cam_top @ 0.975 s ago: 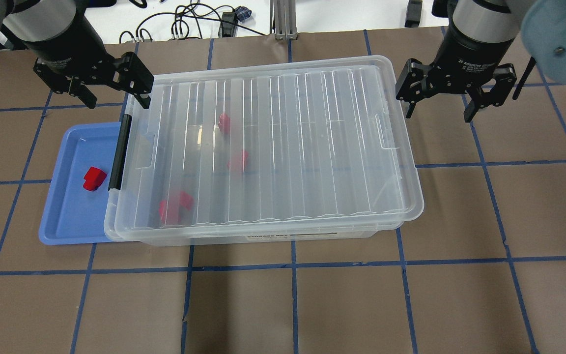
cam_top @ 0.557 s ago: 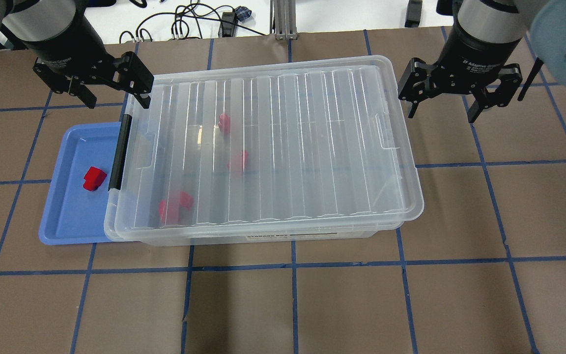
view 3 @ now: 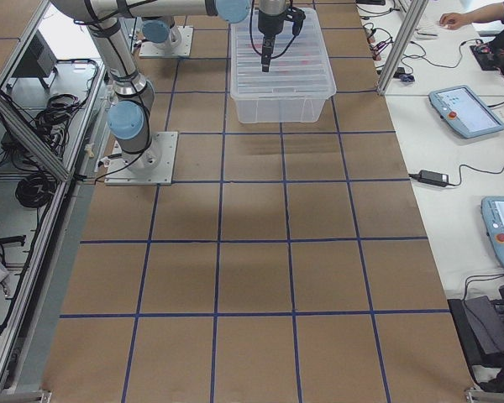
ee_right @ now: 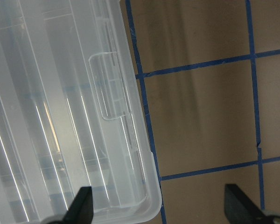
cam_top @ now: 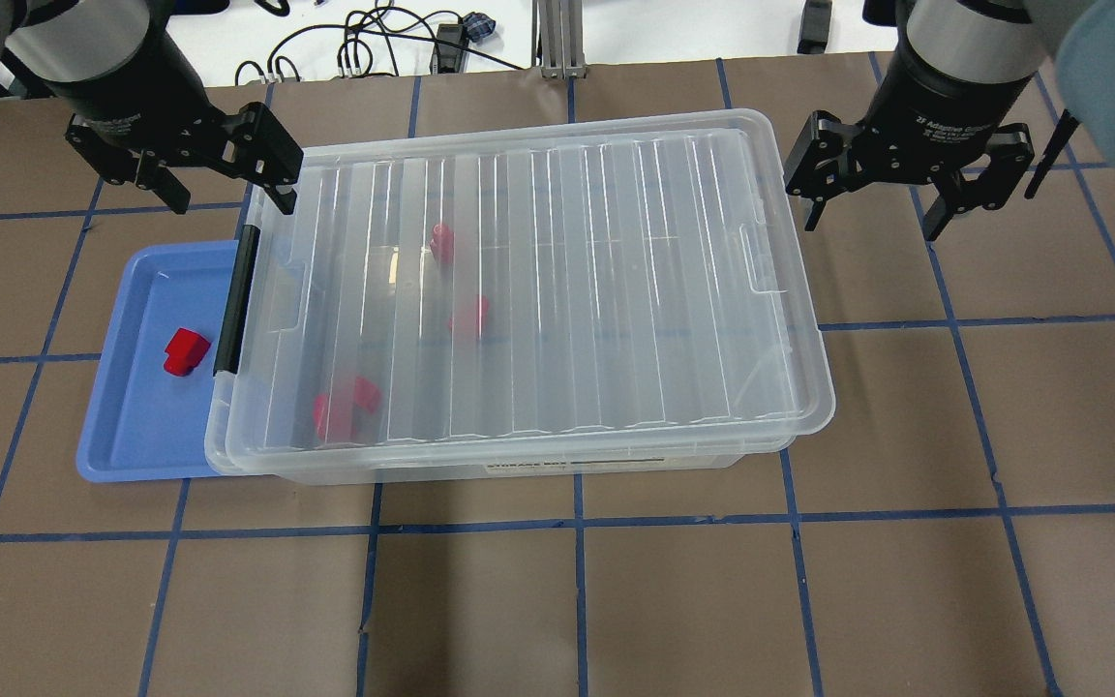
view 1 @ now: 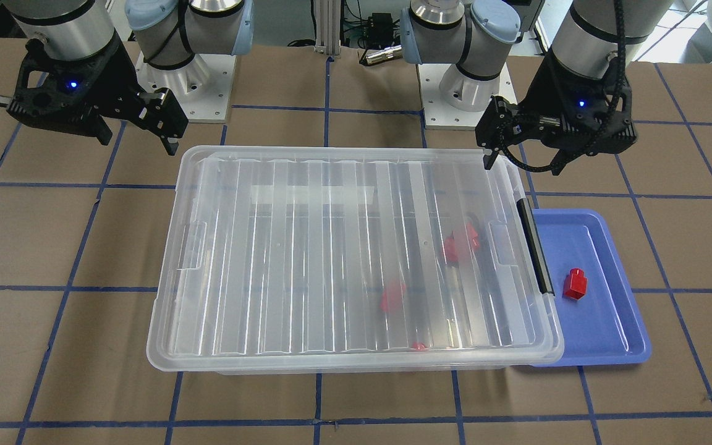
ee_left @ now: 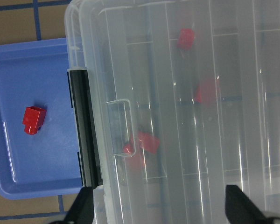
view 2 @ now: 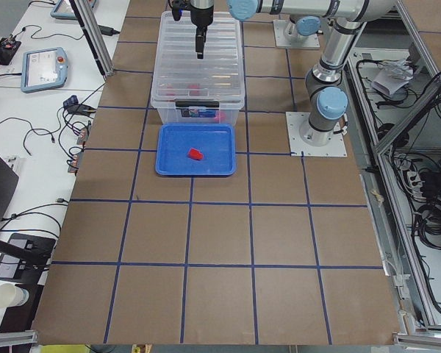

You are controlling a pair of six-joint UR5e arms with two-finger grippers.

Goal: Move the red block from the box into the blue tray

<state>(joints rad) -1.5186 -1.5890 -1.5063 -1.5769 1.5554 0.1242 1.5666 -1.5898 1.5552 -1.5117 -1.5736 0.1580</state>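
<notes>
While left gripper (cam_top: 233,205) hovers, red block (cam_top: 186,350) apart

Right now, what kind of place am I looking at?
Probably a robotics lab: a left arm and right arm bolted to a tape-gridded table, with a control tablet and loose cables beside it.

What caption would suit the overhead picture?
The left gripper and right gripper hover open, flanking the lidded box; one red block lies in the blue tray.

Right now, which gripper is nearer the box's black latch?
Left. The left gripper hangs by the box corner beyond the black latch; the right gripper hangs off the opposite short end.
</notes>
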